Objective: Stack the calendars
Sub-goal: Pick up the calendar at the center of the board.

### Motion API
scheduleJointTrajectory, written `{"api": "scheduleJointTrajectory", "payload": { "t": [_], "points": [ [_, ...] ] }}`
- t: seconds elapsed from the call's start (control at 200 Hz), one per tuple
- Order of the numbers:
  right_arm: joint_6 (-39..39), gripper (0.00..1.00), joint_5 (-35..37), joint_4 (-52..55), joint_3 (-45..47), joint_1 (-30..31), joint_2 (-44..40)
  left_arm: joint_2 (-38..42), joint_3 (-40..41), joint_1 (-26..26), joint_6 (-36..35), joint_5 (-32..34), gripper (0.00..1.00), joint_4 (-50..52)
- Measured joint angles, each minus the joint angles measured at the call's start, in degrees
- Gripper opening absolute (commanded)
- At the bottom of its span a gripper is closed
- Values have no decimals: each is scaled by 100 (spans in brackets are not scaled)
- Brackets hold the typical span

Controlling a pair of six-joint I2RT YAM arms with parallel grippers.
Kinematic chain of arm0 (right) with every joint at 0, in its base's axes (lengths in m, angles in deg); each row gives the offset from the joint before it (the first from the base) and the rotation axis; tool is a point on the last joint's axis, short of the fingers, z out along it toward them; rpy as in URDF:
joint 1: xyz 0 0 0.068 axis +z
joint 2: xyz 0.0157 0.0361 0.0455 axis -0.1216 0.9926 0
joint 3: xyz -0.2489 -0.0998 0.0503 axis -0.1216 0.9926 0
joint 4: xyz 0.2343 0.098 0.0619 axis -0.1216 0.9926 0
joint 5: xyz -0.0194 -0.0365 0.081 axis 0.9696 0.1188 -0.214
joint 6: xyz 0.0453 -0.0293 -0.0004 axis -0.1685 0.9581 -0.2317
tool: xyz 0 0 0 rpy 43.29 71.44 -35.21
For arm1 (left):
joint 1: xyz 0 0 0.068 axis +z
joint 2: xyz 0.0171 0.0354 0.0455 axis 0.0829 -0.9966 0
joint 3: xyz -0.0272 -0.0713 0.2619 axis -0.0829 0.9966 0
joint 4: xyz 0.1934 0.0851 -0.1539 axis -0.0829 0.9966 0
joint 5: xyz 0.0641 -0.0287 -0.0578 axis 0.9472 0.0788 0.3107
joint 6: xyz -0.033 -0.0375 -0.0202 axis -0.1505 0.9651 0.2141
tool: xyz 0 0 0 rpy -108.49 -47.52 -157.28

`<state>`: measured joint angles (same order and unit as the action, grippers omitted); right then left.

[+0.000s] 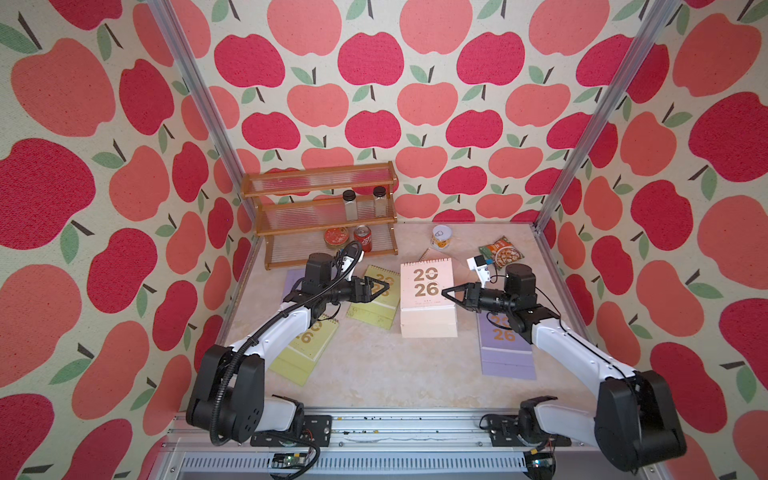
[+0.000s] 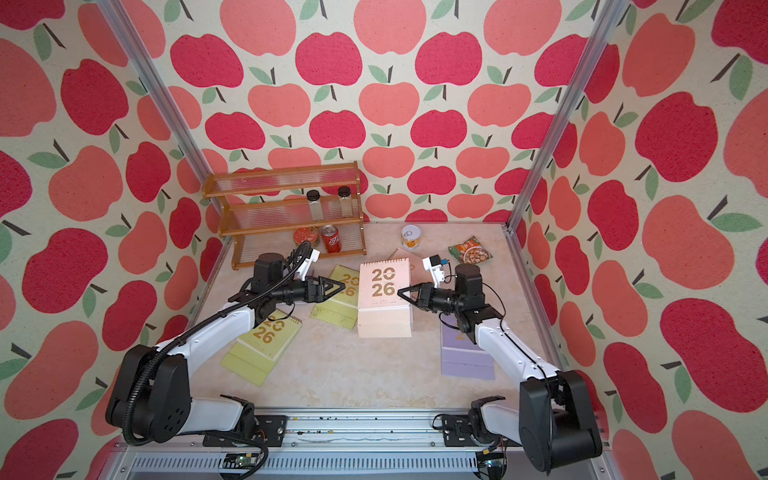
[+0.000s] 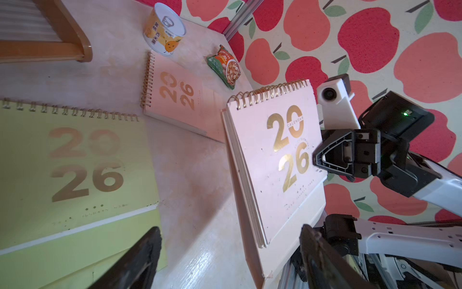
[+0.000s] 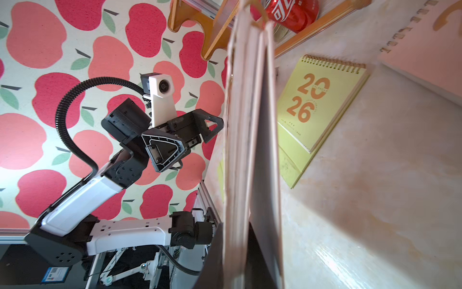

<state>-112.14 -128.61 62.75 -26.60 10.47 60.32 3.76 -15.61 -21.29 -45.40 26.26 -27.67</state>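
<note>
- Top view: right gripper (image 1: 445, 293) is clamped on the right edge of the pink calendar (image 1: 424, 286), holding it up mid-table. The left gripper (image 1: 386, 286) has its jaws apart, empty, over a green calendar (image 1: 374, 309).
- Left wrist: second pink calendar (image 3: 175, 100) lies flat behind, near the tin (image 3: 165, 30); likely the stack base.
- Right wrist: held calendar seen edge-on. Tilt it flat, match the spirals, and lower it fully before letting go.

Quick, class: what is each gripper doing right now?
Left gripper: open, holding nothing.
Right gripper: shut on the edge of the standing pale pink calendar.
</note>
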Motion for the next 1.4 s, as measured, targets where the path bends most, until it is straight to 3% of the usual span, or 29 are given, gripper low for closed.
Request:
{"api": "scheduleJointTrajectory", "payload": {
  "t": [0.59, 0.805, 1.04, 1.085, 1.165, 1.276, 1.401],
  "points": [
    [-752, 0, -420, -1241, -223, 588, 487, -4, 26, -302, 105, -686, 78, -634],
    [-1084, 0, -424, -1851, -225, 750, 745, -7, 26, -398, 192, -817, 68, -758],
    [-1292, 0, -439, -2321, -225, 807, 896, -7, 26, -398, 278, -828, 51, -876],
    [-1300, 0, -439, -2365, -229, 831, 916, -4, 26, -398, 291, -826, 42, -841],
    [-1287, 0, -435, -2363, -256, 879, 942, -4, 26, -398, 275, -861, 18, -769],
    [-1034, 0, -437, -2376, -256, 881, 1029, 76, 20, -385, 487, -1034, 0, -715],
    [-833, 3, -457, -2260, -273, 905, 1034, 109, 17, -374, 557, -1080, 0, -546]
  ]
}}
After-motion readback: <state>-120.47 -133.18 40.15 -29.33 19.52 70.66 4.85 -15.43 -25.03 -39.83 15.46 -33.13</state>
